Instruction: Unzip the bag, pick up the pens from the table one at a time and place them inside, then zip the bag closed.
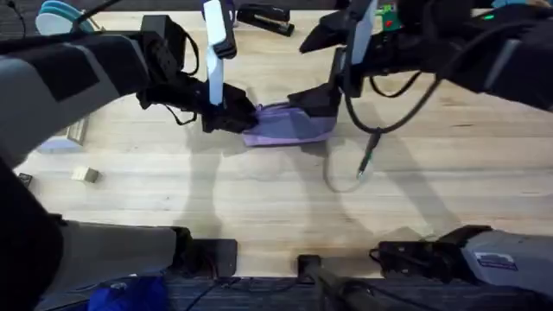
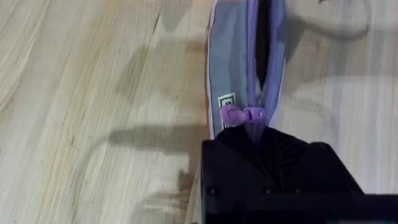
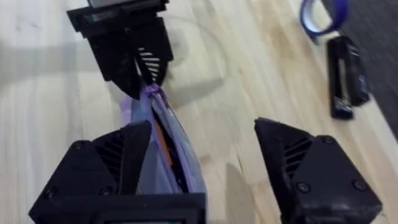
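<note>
Bag [image 1: 289, 125] on table [image 1: 259, 190] centre, left claw [image 1: 232, 117] at its left end, right claw [image 1: 315, 102] at its right

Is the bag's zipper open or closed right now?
Open, at least partly: in the left wrist view the bag shows a dark gap between the zipper edges, with the left hand at the pull. How far it runs, cannot tell.

Pretty plain setup here: a big light wood butcher-block tabletop [image 1: 259, 199] with visible plank grain, lit from above so there are soft shadows spread across it. Along the far edge there's a black stapler [image 1: 264, 18] and, in the right wrist view, a blue-purple tape ring [image 3: 322, 15] next to it. A small beige block [image 1: 85, 175] sits near the left edge. Something teal and round [image 1: 59, 17] sits in the far left corner. Dark floor past the edge.
</note>
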Controlling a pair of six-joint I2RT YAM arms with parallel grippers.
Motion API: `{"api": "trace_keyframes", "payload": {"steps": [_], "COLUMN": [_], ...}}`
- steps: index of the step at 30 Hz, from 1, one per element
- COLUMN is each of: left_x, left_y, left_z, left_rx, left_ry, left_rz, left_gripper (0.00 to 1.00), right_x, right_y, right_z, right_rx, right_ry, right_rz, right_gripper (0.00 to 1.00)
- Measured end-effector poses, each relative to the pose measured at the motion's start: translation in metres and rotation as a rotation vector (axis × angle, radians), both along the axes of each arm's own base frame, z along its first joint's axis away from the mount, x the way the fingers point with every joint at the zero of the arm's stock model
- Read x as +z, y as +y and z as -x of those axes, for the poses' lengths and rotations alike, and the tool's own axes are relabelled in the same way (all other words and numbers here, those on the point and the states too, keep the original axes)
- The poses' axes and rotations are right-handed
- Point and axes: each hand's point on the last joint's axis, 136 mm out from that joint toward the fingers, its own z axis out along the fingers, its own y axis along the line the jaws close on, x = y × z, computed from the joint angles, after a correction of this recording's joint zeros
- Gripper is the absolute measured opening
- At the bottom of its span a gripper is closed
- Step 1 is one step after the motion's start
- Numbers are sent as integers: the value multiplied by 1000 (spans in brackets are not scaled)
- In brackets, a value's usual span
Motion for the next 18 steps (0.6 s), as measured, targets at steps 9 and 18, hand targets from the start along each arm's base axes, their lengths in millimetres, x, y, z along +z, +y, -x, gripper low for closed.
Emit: {"api": "trace_keyframes", "payload": {"steps": [9,18], "left_x": [0,0], "left_y": [0,0], "left_z": [0,-1], "left_rx": [0,-2], "left_ry": [0,-6], "left_rz": [0,1], "left_gripper": [41,621], "right_x": [23,22], "right_y": [-18,-21], "right_z": [5,5], "right_rx": [-77,-90], "right_ry": [-62,-63], "right_rz": [44,56], "right_gripper": [996,996]}}
